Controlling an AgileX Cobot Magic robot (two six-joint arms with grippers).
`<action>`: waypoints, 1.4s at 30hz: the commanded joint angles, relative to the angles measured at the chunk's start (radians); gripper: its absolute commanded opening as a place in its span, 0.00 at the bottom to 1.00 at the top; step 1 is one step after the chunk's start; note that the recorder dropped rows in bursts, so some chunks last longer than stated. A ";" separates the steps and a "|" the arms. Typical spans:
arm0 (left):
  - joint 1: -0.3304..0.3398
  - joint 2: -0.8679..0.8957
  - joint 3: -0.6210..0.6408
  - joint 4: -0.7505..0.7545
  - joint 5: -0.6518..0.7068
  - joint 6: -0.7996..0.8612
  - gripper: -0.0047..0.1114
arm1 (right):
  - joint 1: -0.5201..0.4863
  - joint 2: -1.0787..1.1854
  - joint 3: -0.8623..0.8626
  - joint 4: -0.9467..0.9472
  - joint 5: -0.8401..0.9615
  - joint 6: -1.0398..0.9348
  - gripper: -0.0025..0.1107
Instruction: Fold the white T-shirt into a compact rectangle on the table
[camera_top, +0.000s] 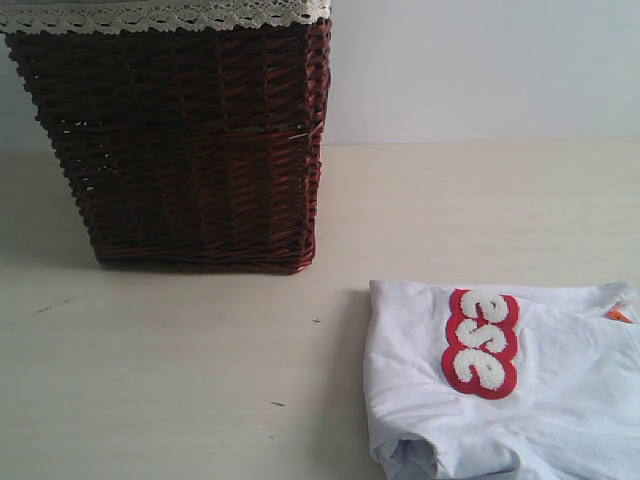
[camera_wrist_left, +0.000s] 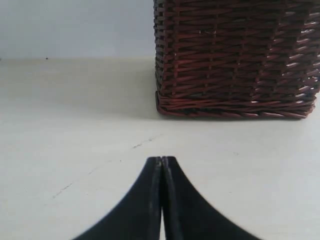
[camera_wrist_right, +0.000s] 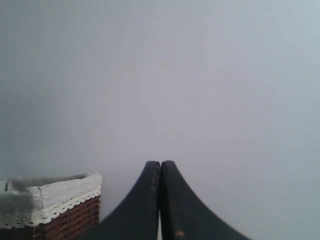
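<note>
Outwardly, from the exterior view, the white T-shirt (camera_top: 560, 400) lay on the desk (camera_top: 180, 380) in the lower right corner, its cloth running off the right and bottom edges of the picture. Its left edge was rounded and a small bunched fold sat at the lower left of the cloth. The fuzzy white lettering (camera_top: 482, 342), outlined in red, ran sideways down the shirt, and a small orange tag (camera_top: 620, 314) showed near the right edge. A dark wicker basket (camera_top: 190, 140) with a white lace trim (camera_top: 160, 15) along its rim stood on the desk at the upper left, well apart from the shirt. A pale wall (camera_top: 480, 70) rose behind the desk. Neither arm appeared in this view.

From the left wrist view, the left pincer (camera_wrist_left: 161, 162) had its two black fingers pressed together with nothing between them, hanging over bare desk (camera_wrist_left: 75, 150). The basket (camera_wrist_left: 235, 55) stood beyond it, near the wall (camera_wrist_left: 75, 27).

From the right wrist view, the right pincer (camera_wrist_right: 160, 167) was likewise closed tight and empty, pointing at the plain wall (camera_wrist_right: 200, 75). A corner of the basket (camera_wrist_right: 70, 222) showed beside it, with the lace trim (camera_wrist_right: 55, 197) folded over the rim. The shirt did not appear in either wrist view.
</note>
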 joint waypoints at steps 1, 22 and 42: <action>0.002 -0.006 0.003 -0.008 -0.001 0.005 0.04 | -0.030 -0.076 0.069 -0.009 0.023 -0.015 0.02; 0.002 -0.006 0.003 -0.008 -0.001 0.005 0.04 | -0.030 -0.076 0.384 -0.011 -0.034 -0.116 0.02; 0.002 -0.006 0.003 -0.008 -0.001 0.005 0.04 | -0.032 -0.076 0.384 -0.011 -0.025 -0.116 0.02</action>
